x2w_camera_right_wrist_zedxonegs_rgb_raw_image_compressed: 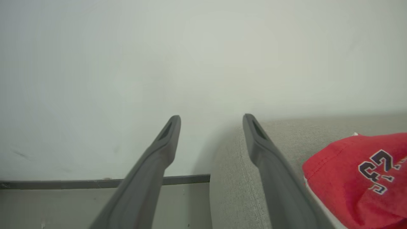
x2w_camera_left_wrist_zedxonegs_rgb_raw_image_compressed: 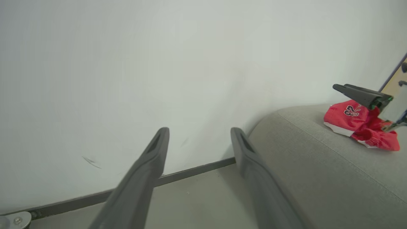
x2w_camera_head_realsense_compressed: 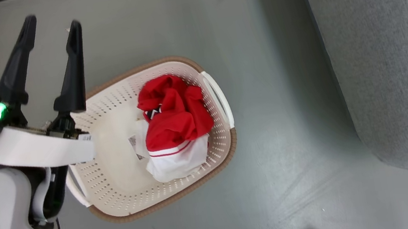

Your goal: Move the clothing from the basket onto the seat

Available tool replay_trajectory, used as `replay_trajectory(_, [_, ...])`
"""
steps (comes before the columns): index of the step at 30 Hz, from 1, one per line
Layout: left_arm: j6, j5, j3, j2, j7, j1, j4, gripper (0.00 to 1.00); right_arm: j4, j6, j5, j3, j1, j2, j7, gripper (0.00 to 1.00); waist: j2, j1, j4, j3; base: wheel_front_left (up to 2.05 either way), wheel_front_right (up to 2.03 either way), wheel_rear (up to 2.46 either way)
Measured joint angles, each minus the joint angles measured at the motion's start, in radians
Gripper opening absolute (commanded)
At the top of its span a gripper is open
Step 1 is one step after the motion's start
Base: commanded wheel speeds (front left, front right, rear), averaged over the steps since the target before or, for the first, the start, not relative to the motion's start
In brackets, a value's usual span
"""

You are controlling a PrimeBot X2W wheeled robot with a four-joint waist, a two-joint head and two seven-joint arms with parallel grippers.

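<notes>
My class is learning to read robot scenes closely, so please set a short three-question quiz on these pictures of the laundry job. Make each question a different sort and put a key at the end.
1. True or false: the basket holds no clothing.
2. Where does the red garment with printed numbers lie? A: draped over the basket's rim. B: on the grey seat. C: inside the basket.
3. Fill in: the left gripper has its jaws ____.

Key:
1. False. A red-and-white garment lies crumpled inside it.
2. B.
3. Open.
</notes>
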Motion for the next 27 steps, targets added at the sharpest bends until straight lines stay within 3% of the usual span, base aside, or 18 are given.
replay_trajectory(16, [0.003, -0.027, 0.022, -0.052, -0.124, 0.157, 0.137, 1.00, 0.014, 0.000, 0.092, 0.227, 0.203, -0.009, -0.041, 1.00, 0.0000, 0.0000, 0.089, -0.170, 0.00, 0.00, 0.00])
replay_trajectory(27, [-0.003, -0.017, 0.047, -0.065, -0.149, 0.248, 0.189, 1.00, -0.176, 0.000, 0.136, 0.229, 0.368, -0.010, -0.042, 1.00, 0.0000, 0.0000, 0.138, -0.297, 0.00, 0.00, 0.00])
